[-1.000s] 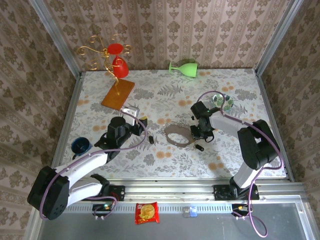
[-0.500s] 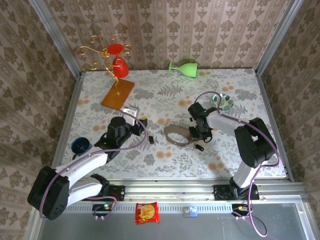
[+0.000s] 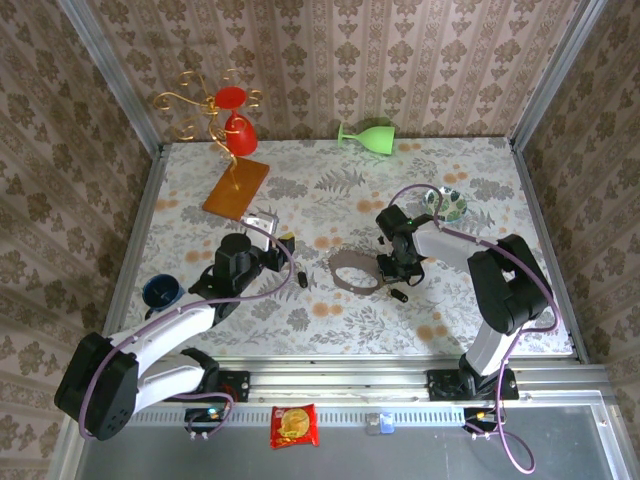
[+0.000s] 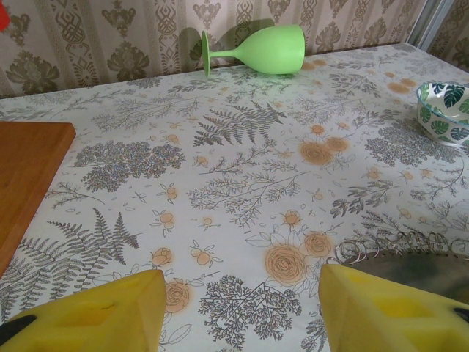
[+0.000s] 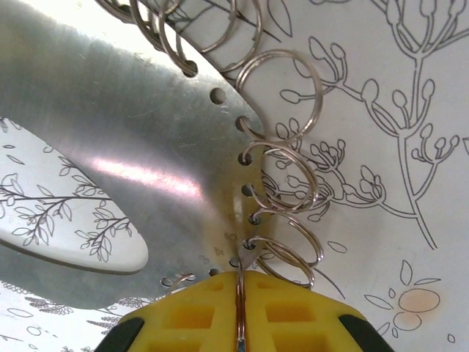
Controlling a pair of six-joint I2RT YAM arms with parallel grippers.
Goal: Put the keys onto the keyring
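The flat metal keyring (image 5: 110, 132) looks stiff, light and slick, best pinched at its rim, where the right gripper (image 5: 238, 315) grasps it; the left gripper (image 4: 238, 293) hangs released.

The keyring (image 3: 340, 272) was seen lying flat near the middle of the table (image 3: 480, 170). The right gripper (image 3: 390, 268) was set against the keyring's right edge. One black-headed key (image 3: 398, 295) was found just beside the keyring, in front and to the right. A second key (image 3: 302, 279) was seen to the keyring's left, near the left gripper (image 3: 284, 244). A green goblet (image 3: 368, 135) was laid on its side well behind the keyring, and a patterned dish (image 3: 445, 204) was placed behind and to the right.
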